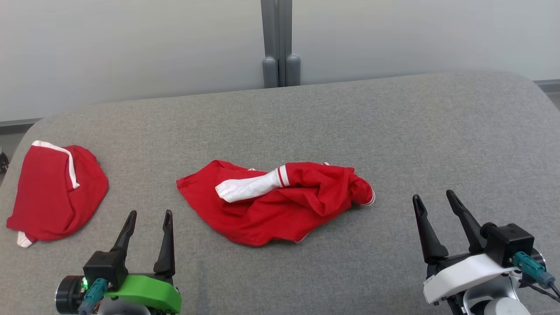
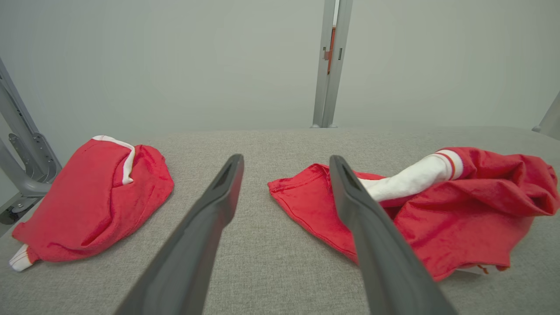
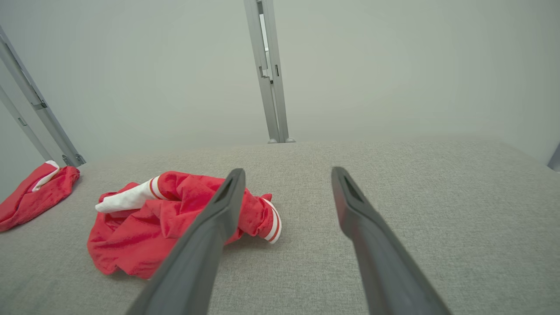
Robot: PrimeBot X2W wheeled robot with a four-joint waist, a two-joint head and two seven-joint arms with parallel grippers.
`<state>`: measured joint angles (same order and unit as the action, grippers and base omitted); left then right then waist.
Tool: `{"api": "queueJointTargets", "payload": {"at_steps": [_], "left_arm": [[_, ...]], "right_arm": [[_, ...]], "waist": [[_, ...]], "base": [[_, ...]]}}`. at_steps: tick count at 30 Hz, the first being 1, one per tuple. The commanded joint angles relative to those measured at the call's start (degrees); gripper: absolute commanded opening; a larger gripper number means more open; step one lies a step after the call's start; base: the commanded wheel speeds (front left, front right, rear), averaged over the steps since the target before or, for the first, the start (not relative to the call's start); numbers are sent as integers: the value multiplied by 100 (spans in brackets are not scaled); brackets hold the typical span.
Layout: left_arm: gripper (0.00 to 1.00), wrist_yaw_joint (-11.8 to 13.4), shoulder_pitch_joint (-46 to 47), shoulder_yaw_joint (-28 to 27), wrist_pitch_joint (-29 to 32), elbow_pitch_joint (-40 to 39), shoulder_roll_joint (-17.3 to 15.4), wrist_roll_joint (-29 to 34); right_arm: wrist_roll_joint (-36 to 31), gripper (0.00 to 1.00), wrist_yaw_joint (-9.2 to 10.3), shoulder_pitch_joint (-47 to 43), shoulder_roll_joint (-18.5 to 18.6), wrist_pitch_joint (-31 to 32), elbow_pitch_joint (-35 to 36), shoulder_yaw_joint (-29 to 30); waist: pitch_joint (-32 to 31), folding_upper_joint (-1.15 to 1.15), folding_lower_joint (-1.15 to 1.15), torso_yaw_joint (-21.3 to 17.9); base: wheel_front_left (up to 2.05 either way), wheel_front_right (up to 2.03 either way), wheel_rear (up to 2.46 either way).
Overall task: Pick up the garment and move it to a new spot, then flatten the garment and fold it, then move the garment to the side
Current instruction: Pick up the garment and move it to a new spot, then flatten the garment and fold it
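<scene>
The left gripper (image 1: 149, 214) sits at 7 o'clock in the head view, on a green wrist mount (image 1: 148, 293), its two dark fingers parted wide, gripping nothing and pointing near 12 o'clock. The right gripper (image 1: 434, 197) sits at 4 o'clock on a white wrist mount (image 1: 459, 273), likewise parted wide and empty, its fingers leaning toward 11 o'clock.

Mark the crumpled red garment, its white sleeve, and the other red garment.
crumpled red garment (image 1: 280, 214), head view, red body fabric.
white sleeve (image 1: 247, 187), head view, mid-sleeve.
other red garment (image 1: 52, 192), head view, centre panel.
</scene>
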<state>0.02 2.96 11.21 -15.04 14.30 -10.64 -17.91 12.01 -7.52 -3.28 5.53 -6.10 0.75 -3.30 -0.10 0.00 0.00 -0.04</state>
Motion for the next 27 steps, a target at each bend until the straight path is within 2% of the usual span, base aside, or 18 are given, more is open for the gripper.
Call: {"api": "queueJointTargets", "payload": {"at_steps": [1, 19, 27], "left_arm": [[100, -23, -51, -23, -19, 27, 5, 36], [100, -145, 93, -152, -20, 24, 127, 263], [100, -196, 532, -73, -20, -127, 239, 432]], "right_arm": [[-44, 100, 6, -55, -8, 37, 41, 17], [-66, 100, 6, 33, 25, 81, 126, 74], [65, 100, 6, 505, 308, 177, 8, -194]], "waist": [[1, 0, 0, 8], [141, 0, 0, 57], [712, 0, 0, 361]], "base": [[0, 0, 0], [0, 0, 0], [0, 0, 0]]}}
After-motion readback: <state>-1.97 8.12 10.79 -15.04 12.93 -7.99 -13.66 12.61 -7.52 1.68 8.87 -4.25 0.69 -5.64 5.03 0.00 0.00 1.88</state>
